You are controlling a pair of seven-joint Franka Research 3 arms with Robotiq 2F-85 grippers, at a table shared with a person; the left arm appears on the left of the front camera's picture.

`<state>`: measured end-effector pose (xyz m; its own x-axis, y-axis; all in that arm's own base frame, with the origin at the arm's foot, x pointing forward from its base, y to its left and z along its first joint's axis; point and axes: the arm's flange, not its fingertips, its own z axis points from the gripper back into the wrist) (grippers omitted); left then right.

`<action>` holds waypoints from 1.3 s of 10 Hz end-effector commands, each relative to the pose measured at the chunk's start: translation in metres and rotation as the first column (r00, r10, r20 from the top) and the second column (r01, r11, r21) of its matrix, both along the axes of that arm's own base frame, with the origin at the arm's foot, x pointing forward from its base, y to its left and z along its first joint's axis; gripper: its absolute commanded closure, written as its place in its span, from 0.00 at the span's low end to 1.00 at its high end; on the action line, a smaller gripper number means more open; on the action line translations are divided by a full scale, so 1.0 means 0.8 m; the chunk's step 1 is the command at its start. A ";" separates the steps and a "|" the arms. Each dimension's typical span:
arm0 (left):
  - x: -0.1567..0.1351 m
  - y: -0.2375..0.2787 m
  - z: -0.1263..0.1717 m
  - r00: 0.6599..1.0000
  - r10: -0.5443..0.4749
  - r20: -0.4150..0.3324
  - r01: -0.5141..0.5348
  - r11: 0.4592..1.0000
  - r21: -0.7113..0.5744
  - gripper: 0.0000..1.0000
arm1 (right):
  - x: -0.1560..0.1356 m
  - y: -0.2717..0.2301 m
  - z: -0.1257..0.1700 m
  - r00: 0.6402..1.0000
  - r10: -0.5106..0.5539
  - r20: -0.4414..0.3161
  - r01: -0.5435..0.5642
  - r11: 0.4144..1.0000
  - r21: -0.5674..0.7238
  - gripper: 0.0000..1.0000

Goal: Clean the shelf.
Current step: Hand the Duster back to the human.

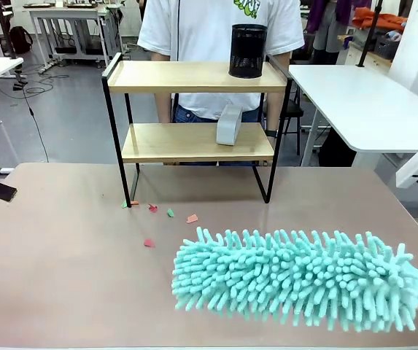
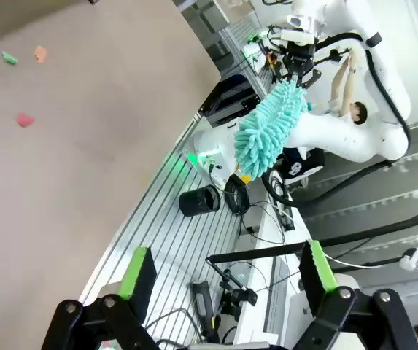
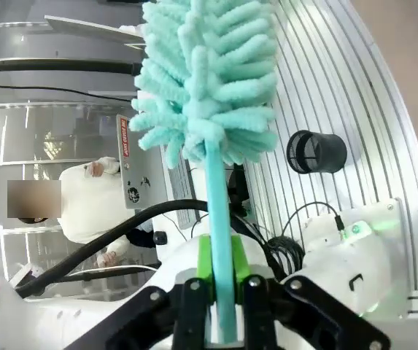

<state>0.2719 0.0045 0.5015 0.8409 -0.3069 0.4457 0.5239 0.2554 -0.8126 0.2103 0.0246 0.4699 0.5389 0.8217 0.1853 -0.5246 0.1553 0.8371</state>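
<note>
The shelf is stood at the far side of the brown table, directly in front of a person in a white shirt; a black mesh cup is set on the right end of its top board, and a grey tape roll is stood on edge on its lower board, below the cup. Small paper scraps, red, pink and green, are scattered on the table just in front of the shelf's front left leg. A teal duster is held low over the table, nearer than the shelf and to its right; its handle is clamped between the pads of the right gripper. The left gripper is seen with jaws spread wide and nothing between them, well left of the shelf.
</note>
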 end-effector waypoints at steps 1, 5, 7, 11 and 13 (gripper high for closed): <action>0.006 -0.051 -0.015 0.995 -0.090 -0.043 0.088 0.995 -0.053 0.00 | 0.018 0.055 0.001 0.994 0.100 0.044 -0.098 0.995 -0.031 0.88; 0.015 -0.155 -0.043 0.973 -0.216 -0.084 0.217 0.976 0.001 0.00 | 0.056 0.140 0.015 0.992 0.110 0.063 -0.101 0.987 -0.126 0.88; 0.005 -0.186 -0.054 0.954 -0.280 -0.109 0.282 0.960 -0.002 0.00 | 0.070 0.158 0.010 0.992 0.115 0.043 -0.107 0.984 -0.141 0.88; -0.006 -0.237 -0.094 0.907 -0.392 -0.154 0.407 0.910 0.078 0.00 | 0.085 0.160 -0.003 0.997 0.076 0.015 -0.075 0.995 -0.064 0.88; -0.012 -0.258 -0.106 0.890 -0.426 -0.161 0.441 0.895 0.071 0.00 | 0.090 0.156 -0.010 0.999 0.040 0.010 -0.040 0.999 -0.014 0.88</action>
